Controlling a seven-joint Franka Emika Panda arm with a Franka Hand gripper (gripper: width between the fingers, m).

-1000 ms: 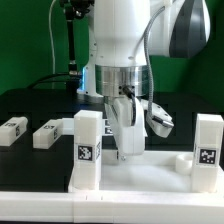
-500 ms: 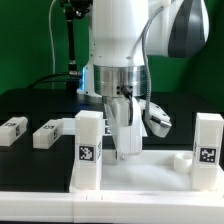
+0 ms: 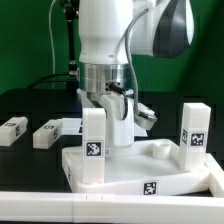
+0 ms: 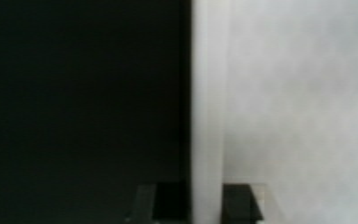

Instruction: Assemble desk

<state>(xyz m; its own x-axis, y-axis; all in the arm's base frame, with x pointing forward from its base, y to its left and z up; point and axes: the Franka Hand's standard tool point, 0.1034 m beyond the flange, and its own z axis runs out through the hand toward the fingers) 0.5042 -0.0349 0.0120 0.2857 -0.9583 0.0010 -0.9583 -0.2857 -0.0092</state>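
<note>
**Q:** White plastic fills the lower centre of the exterior view. What has just changed there?

**A:** The tabletop (image 3: 150, 172) has swung. Half a second ago its long edge ran square to the frame. Now it sits skewed, with a tagged side wall showing at lower centre. The arm has shifted toward the exterior view's left with it.

**Q:** And the jaws?

**A:** The gripper (image 3: 121, 133) is closed about as far as it goes, clamped, it seems, on the tabletop's thin rim. In the wrist view you see that rim (image 4: 282, 100) running between the two dark fingers (image 4: 158, 200).

**Q:** What does that mean for the task?

**A:** The near leg (image 3: 93, 146) stands upright at lower centre-left and the far leg (image 3: 195, 126) at the right edge — each on a corner of the tabletop. Two loose legs, one (image 3: 14, 130) beside the other (image 3: 55, 131), lie at the exterior view's left, mid-height. You may read the turn as bringing an unfilled corner within reach — about half the leg-fitting remains.
</note>
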